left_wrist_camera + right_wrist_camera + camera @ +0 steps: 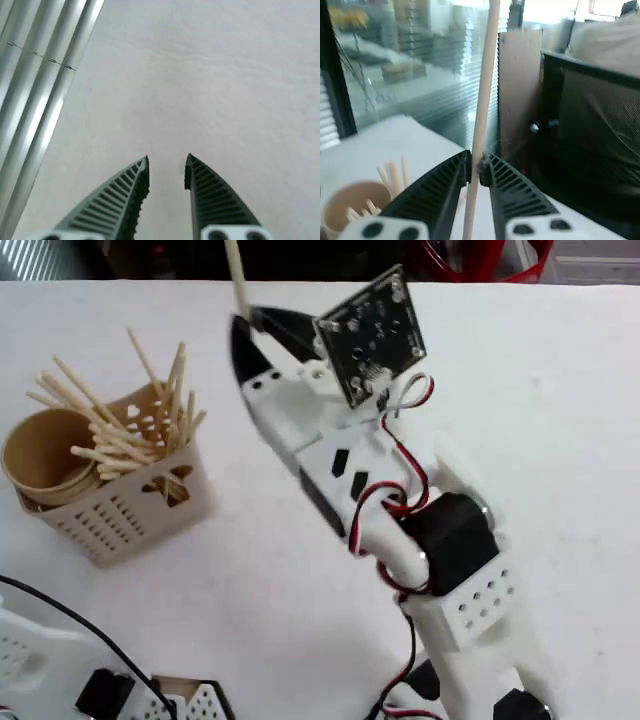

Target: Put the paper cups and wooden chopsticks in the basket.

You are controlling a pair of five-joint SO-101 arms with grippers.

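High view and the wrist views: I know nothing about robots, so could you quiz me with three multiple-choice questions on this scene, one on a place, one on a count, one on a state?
1. Where do the tan paper cups sit?
A. Loose on the table
B. In the white slotted plastic basket
C. In a gripper

2. How much does the right gripper hold?
A. One pale wooden chopstick
B. Three chopsticks
C. Nothing

3. What state is the left gripper in?
A. Shut on a cup
B. Shut on a chopstick
C. Open and empty

Answers:
1 B: the cups stand nested at one end of the basket.
2 A: a single stick runs up between its jaws.
3 C: its jaws stand apart with only the white table behind them.
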